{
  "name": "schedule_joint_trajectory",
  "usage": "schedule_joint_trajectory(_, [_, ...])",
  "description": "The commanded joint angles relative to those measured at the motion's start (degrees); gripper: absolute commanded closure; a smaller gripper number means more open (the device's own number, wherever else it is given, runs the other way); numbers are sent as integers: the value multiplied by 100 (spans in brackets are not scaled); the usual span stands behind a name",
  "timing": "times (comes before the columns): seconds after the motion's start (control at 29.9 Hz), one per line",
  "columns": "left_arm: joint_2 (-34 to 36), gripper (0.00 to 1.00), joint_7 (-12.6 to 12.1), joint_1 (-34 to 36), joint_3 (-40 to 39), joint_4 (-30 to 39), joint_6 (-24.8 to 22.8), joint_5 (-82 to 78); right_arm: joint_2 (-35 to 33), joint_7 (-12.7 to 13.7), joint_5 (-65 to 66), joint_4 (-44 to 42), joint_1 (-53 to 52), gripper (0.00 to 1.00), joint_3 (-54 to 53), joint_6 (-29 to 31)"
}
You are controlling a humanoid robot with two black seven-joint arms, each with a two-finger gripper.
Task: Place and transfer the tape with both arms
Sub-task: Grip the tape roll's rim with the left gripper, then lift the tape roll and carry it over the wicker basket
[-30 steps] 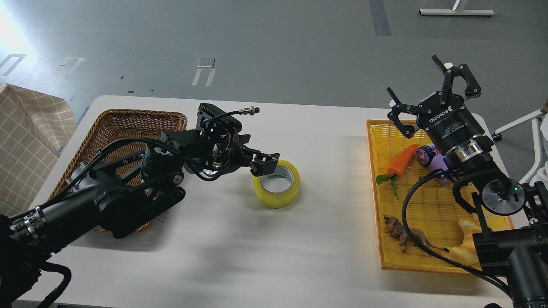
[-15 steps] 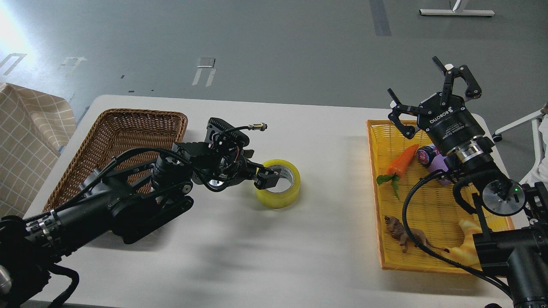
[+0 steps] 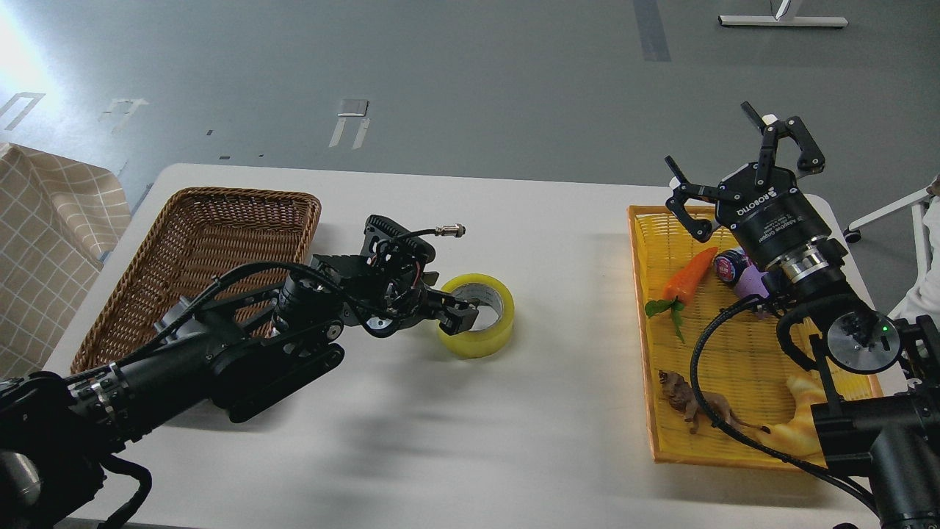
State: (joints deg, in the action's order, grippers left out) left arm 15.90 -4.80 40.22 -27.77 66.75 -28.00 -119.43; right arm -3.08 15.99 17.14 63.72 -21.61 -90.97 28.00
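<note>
Tape (image 3: 477, 325) lies flat on the white table (image 3: 470, 441), core hole facing up, roughly at the table's middle and between the two baskets. The roll is translucent yellow with a pale core.

The left gripper (image 3: 461, 316) reaches in from the left at the roll's near-left rim. One finger tip sits inside the core hole; the other is hidden behind the gripper body, so I cannot tell whether the jaws are clamped on the wall of the roll or standing loose around it.

To the left of that arm a brown wicker basket (image 3: 198, 220) rests on the table, partly covered by the arm's thick links.

Well to the right of the tape, a yellow tray basket (image 3: 653, 353) holds a toy carrot (image 3: 687, 275), a purple toy (image 3: 745, 275), a small brown animal figure (image 3: 687, 400) and a yellow croissant-shaped toy (image 3: 797, 426).

The right gripper (image 3: 742, 165) hangs above the far end of that tray, pointing up and away, its two fingers spread wide and holding nothing. It is well apart from the tape.
</note>
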Motion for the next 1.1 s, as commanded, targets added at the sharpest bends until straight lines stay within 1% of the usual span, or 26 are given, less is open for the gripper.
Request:
schedule_joint_trajectory(0.0, [-87, 41, -240, 4, 0, -100, 0, -2, 1, 0, 0, 0, 34, 1, 0, 0])
schedule_joint_trajectory(0.03, [-96, 48, -249, 4, 0, -101, 0, -2, 1, 0, 0, 0, 34, 1, 0, 0])
schedule_joint_trajectory(0.1, [-113, 71, -310, -5, 0, -127, 0, -2, 1, 0, 0, 0, 43, 1, 0, 0])
schedule_joint_trajectory(0.13, [-114, 71, -311, -5, 0, -127, 0, -2, 1, 0, 0, 0, 43, 1, 0, 0])
schedule_joint_trajectory(0.17, [-131, 85, -354, -5, 0, -171, 0, -2, 1, 0, 0, 0, 43, 1, 0, 0])
schedule_joint_trajectory(0.23, [-149, 100, -364, 4, 0, -241, 0, -2, 1, 0, 0, 0, 43, 1, 0, 0])
schedule_joint_trajectory(0.5, [-158, 100, -276, 83, 0, -171, 0, -11, 1, 0, 0, 0, 43, 1, -35, 0])
schedule_joint_trajectory(0.67, [-70, 100, -258, 495, -9, -40, 0, 68, 1, 0, 0, 0, 43, 1, -35, 0])
schedule_joint_trajectory(0.8, [-17, 100, -197, 698, -9, 128, 0, 121, 1, 0, 0, 0, 43, 1, -44, 0])
schedule_joint_trajectory(1.0, [185, 100, -179, 1041, -9, 137, 0, 587, 1, 0, 0, 9, 43, 1, -44, 0])
schedule_joint_trajectory(1.07, [308, 100, -126, 1129, -9, 137, 0, 701, 1, 0, 0, 9, 43, 1, -44, 0])
